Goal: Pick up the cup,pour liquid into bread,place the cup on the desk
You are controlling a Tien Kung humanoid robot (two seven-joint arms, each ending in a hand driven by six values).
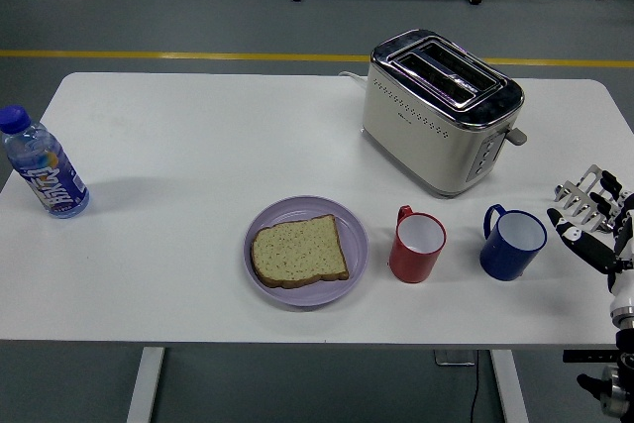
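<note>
My right hand (594,225) enters at the table's (198,146) right edge, fingers spread and loose, holding nothing. It overlaps a small metal rack (582,195) near that edge. The fingertips point left toward the blue cup (512,243), close to it but not touching.

The blue cup stands upright near the front edge, handle turned to the upper left. Just to its left, apart from it, stands the red cup (416,246), also upright, with its handle at upper left. Left of the red cup, almost touching it, lies the purple plate (349,217), bearing one slice of bread (298,251).

The toaster (440,111) stands behind both cups, well apart from them. A water bottle (42,165) stands at the far left edge. The table surface between bottle and plate is open.
</note>
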